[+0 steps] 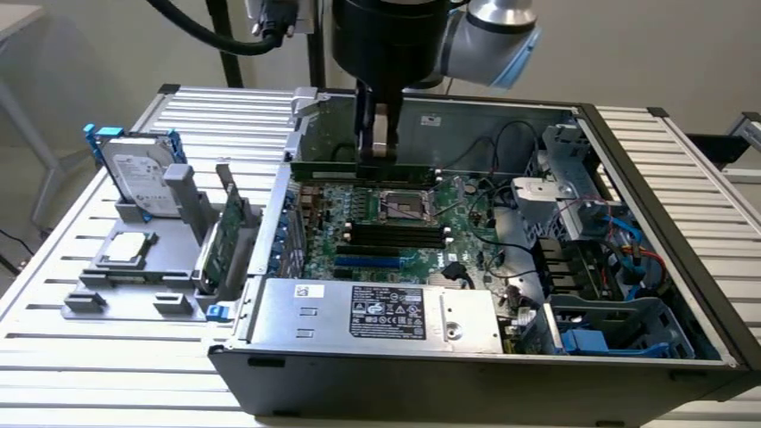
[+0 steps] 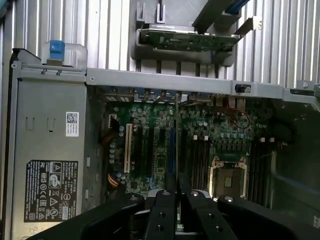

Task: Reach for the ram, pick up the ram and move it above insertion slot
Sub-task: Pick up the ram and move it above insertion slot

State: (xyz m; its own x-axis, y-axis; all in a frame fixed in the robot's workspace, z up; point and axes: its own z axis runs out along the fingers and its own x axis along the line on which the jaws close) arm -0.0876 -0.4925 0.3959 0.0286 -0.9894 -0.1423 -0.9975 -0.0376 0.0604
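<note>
My gripper [image 1: 378,150] is shut on the ram [image 1: 356,169], a long thin green stick held level inside the open computer case, above the motherboard [image 1: 356,223]. In the wrist view the ram [image 2: 176,135] shows edge-on as a thin line running out from between the fingers [image 2: 165,210]. The black memory slots [image 1: 393,234] lie below it beside the processor socket [image 1: 405,207]. In the wrist view the ram's edge runs parallel to these slots [image 2: 197,155] and just beside them.
The case walls [image 1: 666,205] ring the motherboard, with the power supply [image 1: 369,312] along the near side and cables and a drive cage [image 1: 618,330] at the exterior view's right. Outside the case a grey fixture [image 1: 131,276] holds a hard drive [image 1: 141,178] and a wider green expansion card [image 1: 226,236].
</note>
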